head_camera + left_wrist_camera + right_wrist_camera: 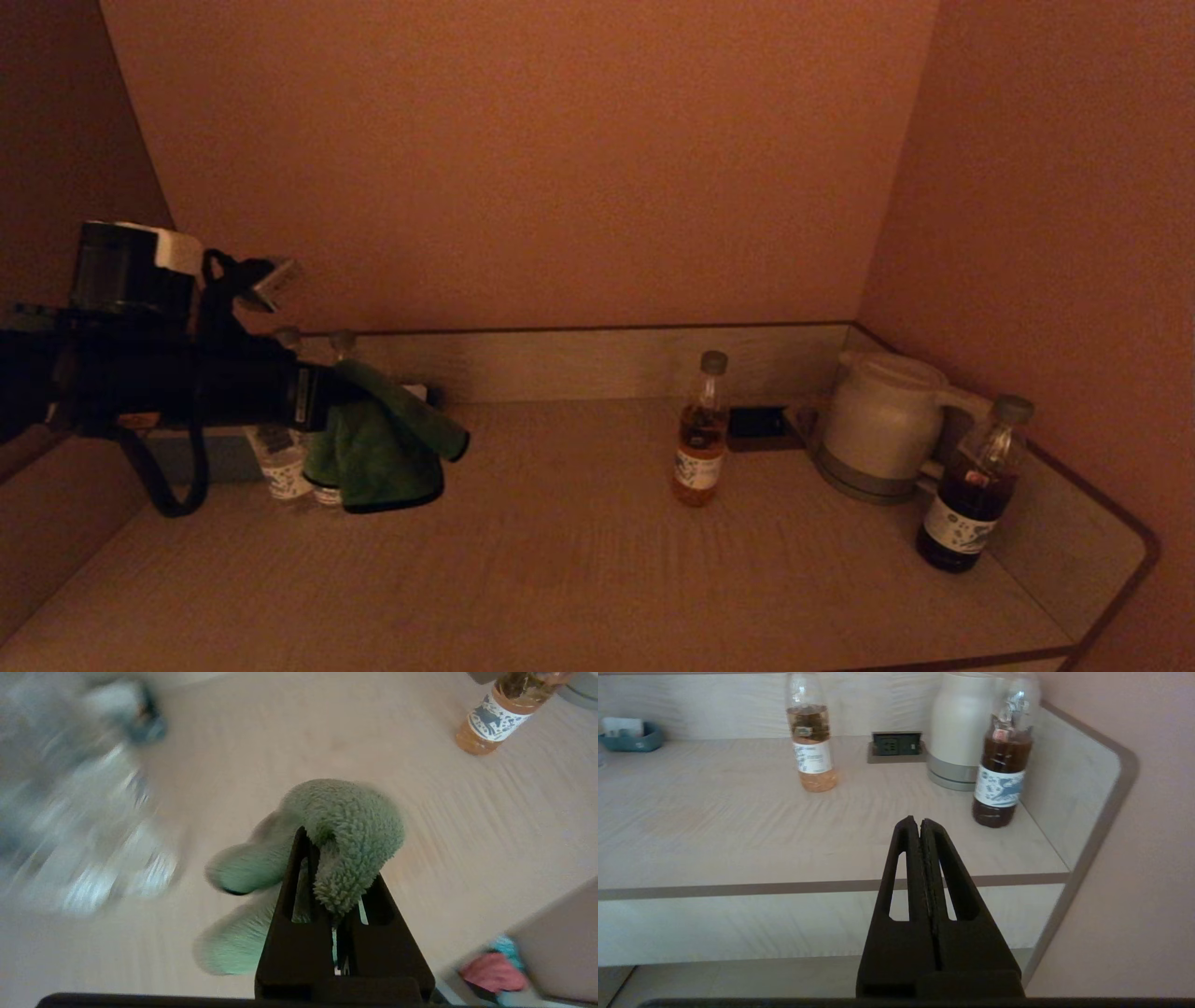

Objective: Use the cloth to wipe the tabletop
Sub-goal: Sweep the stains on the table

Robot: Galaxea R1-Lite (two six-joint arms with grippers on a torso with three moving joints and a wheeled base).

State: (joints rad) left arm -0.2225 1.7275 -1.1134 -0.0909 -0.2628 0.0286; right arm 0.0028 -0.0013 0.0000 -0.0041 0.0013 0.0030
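My left gripper (331, 397) hangs above the left part of the tabletop (579, 579) and is shut on the green cloth (383, 448). The cloth droops from it in folds, clear of the surface. In the left wrist view the cloth (345, 826) bulges over my left gripper (322, 858), with the wood-grain tabletop (467, 835) below. My right gripper (920, 823) is shut and empty, held in front of the counter's front edge, out of the head view.
Clear water bottles (280, 467) stand just behind the hanging cloth. An amber drink bottle (700, 434), a wall socket (758, 425), a white kettle (878, 425) and a dark drink bottle (976, 485) stand to the right. A teal tray (628, 737) sits at the back left.
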